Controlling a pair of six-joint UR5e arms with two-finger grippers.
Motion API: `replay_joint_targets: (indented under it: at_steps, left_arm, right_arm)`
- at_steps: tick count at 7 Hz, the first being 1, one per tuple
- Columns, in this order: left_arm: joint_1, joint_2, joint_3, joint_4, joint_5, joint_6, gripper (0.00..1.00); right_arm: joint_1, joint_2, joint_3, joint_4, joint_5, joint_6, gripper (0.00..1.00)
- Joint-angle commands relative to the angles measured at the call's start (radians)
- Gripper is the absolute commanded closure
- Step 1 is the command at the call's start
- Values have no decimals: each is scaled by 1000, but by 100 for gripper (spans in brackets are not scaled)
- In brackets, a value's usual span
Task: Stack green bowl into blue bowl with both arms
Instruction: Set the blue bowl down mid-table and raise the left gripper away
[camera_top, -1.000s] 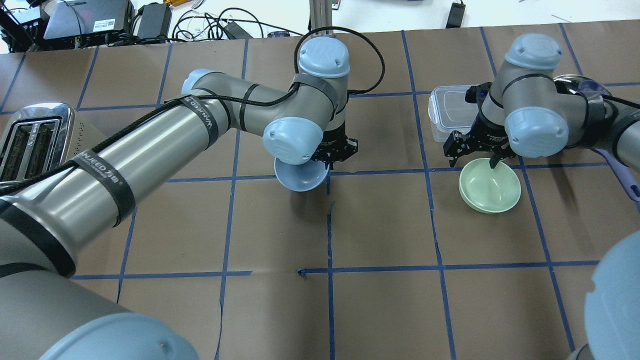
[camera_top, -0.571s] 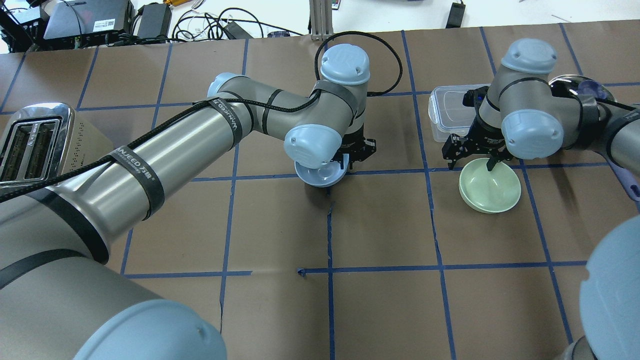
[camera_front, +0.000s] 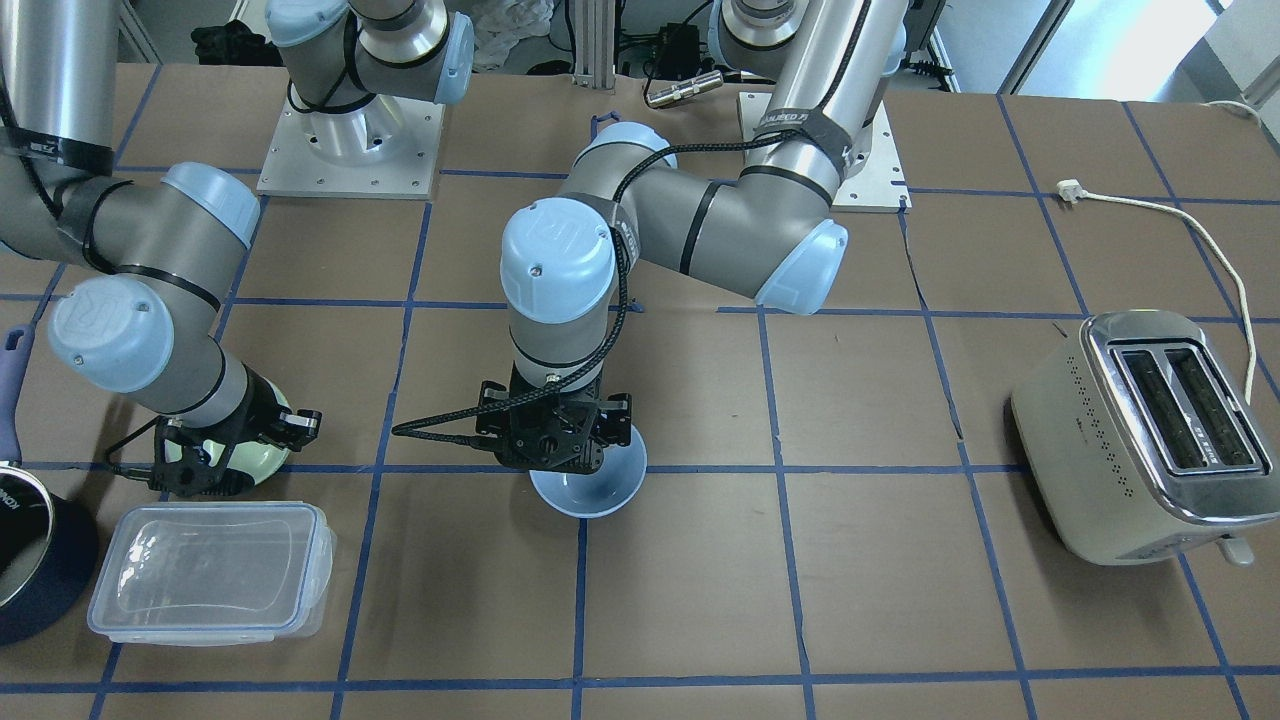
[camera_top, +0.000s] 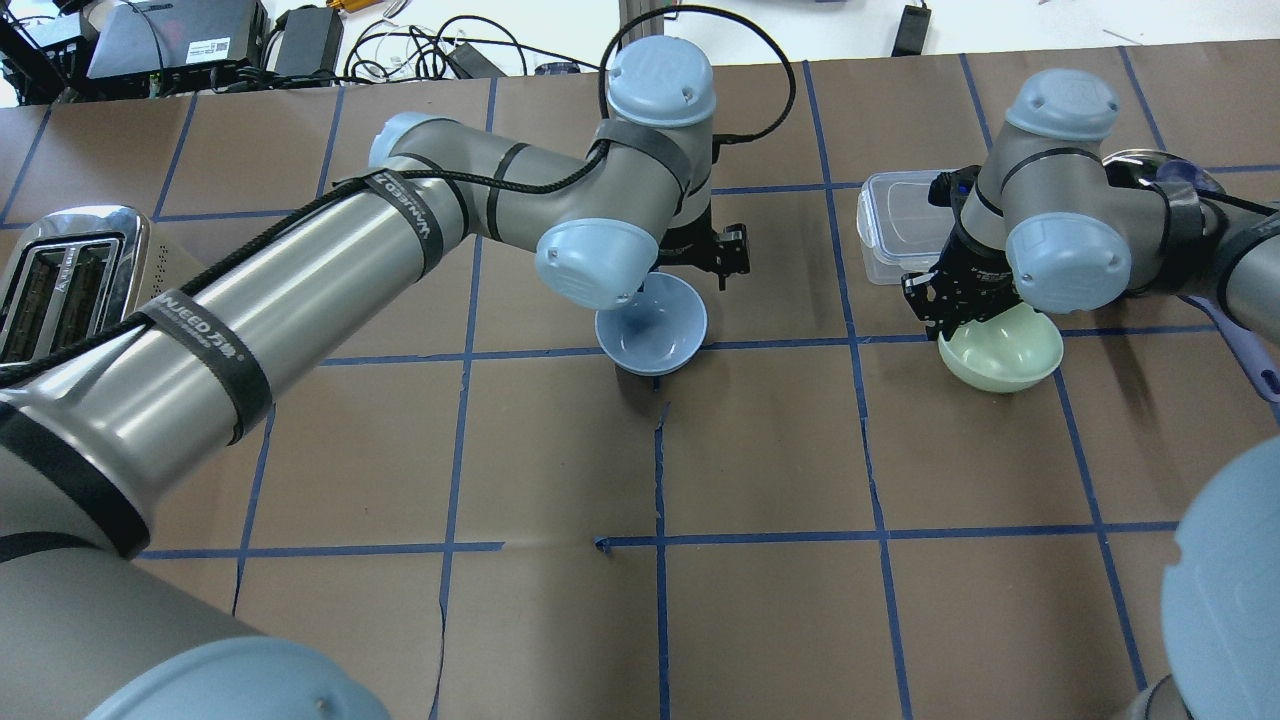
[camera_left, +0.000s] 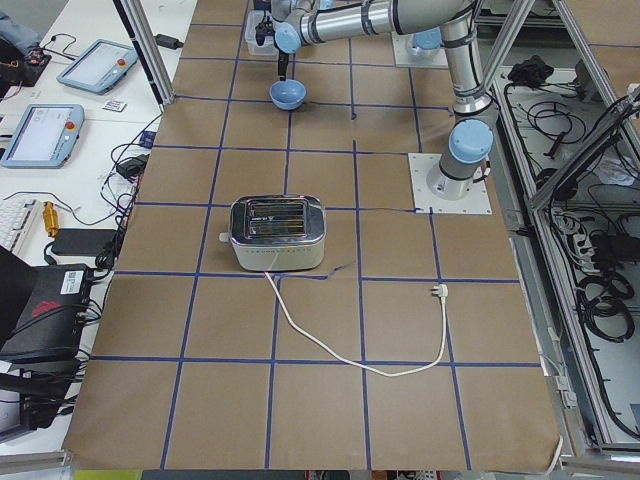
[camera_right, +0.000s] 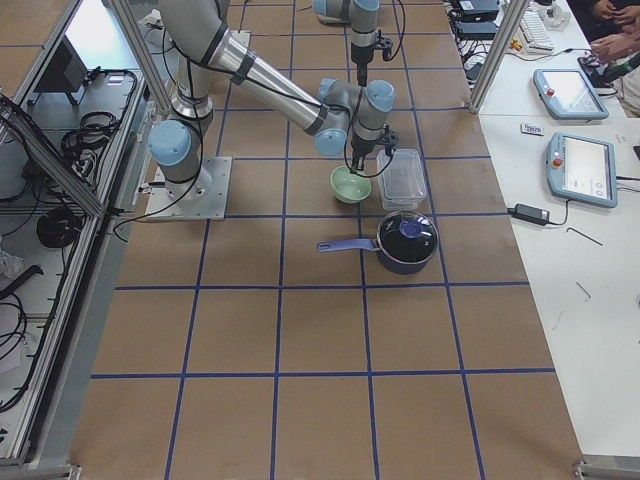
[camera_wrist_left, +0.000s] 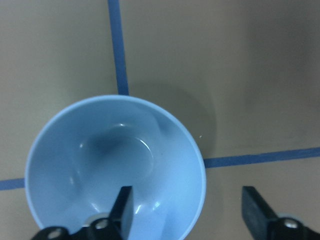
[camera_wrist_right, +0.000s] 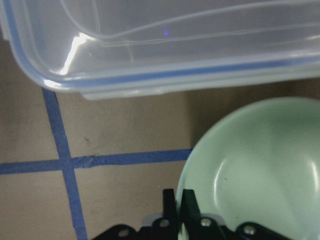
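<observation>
The blue bowl (camera_top: 651, 323) stands upright on the table at a tape crossing; it also shows in the front view (camera_front: 592, 487) and the left wrist view (camera_wrist_left: 115, 165). My left gripper (camera_wrist_left: 187, 210) is open just above the bowl, one finger over its inside and one outside its rim; it also shows overhead (camera_top: 702, 266). My right gripper (camera_wrist_right: 175, 197) is shut on the rim of the green bowl (camera_wrist_right: 255, 165). The green bowl (camera_top: 1003, 352) rests on the table, next to the container. It also shows in the front view (camera_front: 256, 462).
A clear plastic container (camera_top: 898, 228) lies just beyond the green bowl. A navy saucepan (camera_right: 407, 240) with a long handle stands on the right. A chrome toaster (camera_front: 1145, 430) with its cord (camera_front: 1190, 225) stands at the robot's left.
The left arm carried the blue bowl right, set it down and opened. The right gripper, open over the green bowl's rim before, has shut on it.
</observation>
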Motion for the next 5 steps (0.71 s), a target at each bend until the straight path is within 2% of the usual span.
replay_joint_targets:
  at_steps: [1,3,5]
  left_arm:
    - [104,99,16,-173,2,76,0]
    - [138,231,10,-308,0,121,0]
    - [139,334,3,-322,3,161,0]
  right_arm:
    - [-1,-10,-4,1,-10,-5,100]
    - [1,-27,-39,16,-3,-5,100]
    - [9,-76,-38,26,-1,9,100]
